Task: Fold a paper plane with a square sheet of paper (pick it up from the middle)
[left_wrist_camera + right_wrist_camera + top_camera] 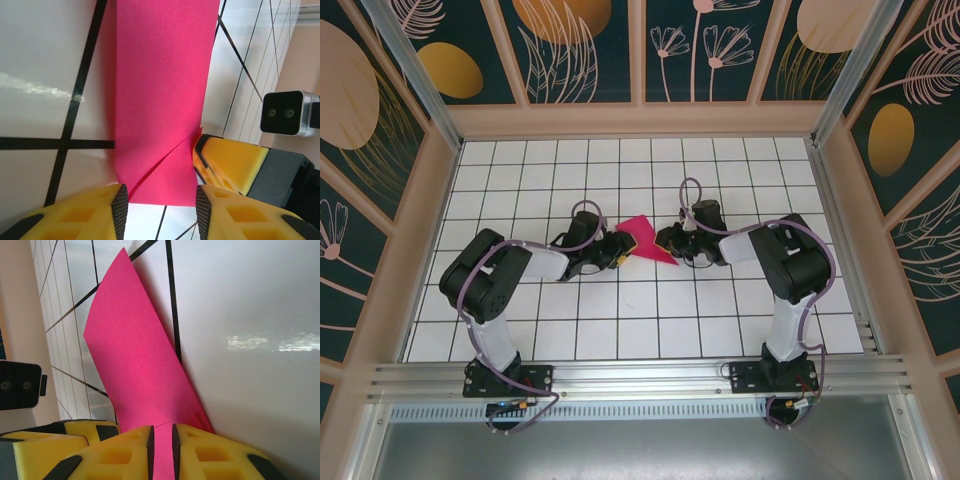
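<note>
The magenta-pink sheet of paper [643,238] is partly folded into a pointed shape and lies mid-table between both grippers. My right gripper [672,241] is at its right side. In the right wrist view that gripper [162,445] is shut on the sheet [135,360], which rises away from the fingers [205,452] off the tiles. My left gripper [617,251] is at the sheet's left edge. In the left wrist view it [160,210] stands open, and the near edge of the sheet [160,100], crossed by a diagonal flap line, lies between its fingertips untouched.
The white gridded floor [650,320] is walled by wooden frames [640,118] on three sides. The right gripper's yellow finger [227,160] and wrist camera [287,112] sit close beside my left gripper. The left wrist camera [20,385] is near my right one.
</note>
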Action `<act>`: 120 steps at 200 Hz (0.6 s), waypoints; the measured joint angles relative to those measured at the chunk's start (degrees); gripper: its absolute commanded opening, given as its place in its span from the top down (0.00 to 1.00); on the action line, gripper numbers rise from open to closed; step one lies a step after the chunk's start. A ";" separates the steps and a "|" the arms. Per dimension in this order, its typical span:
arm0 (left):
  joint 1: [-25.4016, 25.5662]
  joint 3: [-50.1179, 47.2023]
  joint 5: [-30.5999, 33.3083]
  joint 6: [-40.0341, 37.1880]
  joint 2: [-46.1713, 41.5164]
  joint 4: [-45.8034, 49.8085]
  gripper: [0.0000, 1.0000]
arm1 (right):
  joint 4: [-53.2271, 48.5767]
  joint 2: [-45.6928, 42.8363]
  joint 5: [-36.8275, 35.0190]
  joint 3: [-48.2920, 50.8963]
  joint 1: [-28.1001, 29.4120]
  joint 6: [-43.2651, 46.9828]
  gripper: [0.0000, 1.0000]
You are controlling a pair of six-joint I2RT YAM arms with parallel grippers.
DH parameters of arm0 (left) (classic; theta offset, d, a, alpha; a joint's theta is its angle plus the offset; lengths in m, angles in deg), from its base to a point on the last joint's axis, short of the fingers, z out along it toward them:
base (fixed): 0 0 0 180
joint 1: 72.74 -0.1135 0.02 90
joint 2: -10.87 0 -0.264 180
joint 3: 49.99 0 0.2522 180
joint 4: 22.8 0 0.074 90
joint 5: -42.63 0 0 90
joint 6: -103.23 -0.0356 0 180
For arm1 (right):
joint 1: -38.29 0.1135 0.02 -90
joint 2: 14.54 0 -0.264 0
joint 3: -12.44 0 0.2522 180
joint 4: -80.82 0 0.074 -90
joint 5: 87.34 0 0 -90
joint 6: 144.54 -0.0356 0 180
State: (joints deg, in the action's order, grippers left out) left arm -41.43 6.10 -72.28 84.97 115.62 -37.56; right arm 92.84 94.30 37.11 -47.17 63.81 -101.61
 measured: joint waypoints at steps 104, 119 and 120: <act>0.22 1.25 1.14 -0.52 -0.15 2.25 0.45 | 3.43 0.09 1.84 2.01 -1.31 -1.60 0.81; 0.22 1.49 1.11 -0.52 -0.13 2.62 0.46 | 4.44 0.24 2.62 2.49 -1.73 -2.05 0.81; 0.22 1.51 1.11 -0.52 -0.13 2.67 0.46 | 4.52 0.26 2.73 2.51 -1.77 -2.16 0.80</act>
State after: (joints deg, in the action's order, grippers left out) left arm -41.22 7.61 -71.16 84.45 115.49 -34.89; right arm 97.36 94.56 39.85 -44.65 62.04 -103.77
